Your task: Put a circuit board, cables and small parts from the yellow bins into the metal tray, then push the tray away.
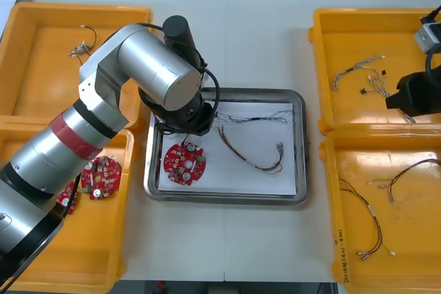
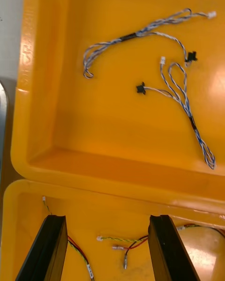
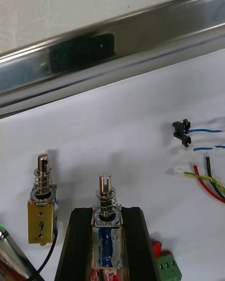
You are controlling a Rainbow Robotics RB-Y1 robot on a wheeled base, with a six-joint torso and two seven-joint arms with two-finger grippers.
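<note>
1. In the metal tray's (image 1: 224, 199) 9 o'clock sector, the left gripper (image 3: 107, 215) is clamped on a small metal part (image 3: 107, 229). Its spring-and-pin end pokes past the fingertips. Can't tell if it touches the white liner yet.
2. A second small metal part (image 3: 42, 206) lies on the liner just beside the held one, not touching. Risk: the jaws spread on release and knock it, or the freed part rolls into it.
3. That loose part's black lead (image 3: 49, 257) runs close to one finger. Risk: it snags on retract and drags the part along.
4. The circuit board (image 1: 185, 163) sits at the tray's 8 o'clock, with its green terminal block (image 3: 168, 264) right by the other finger. Risk: a release from height lands the part on the board, not the liner.
5. The blue-and-white cable (image 3: 206, 132) and red-and-yellow cable (image 3: 206, 182) end near that same side and run toward the tray's 3 o'clock. Risk: an exit swept that way hooks a connector.
6. The tray rim is close. Risk: a low exit toward 9 o'clock clips it and shifts the tray.
7. The right gripper (image 2: 108, 220) has its jaws apart and empty. It hovers at 3 o'clock from the tray, over the seam between the two right yellow bins (image 1: 372, 20). Risk: a straight descent there lands on the bin wall.
</note>
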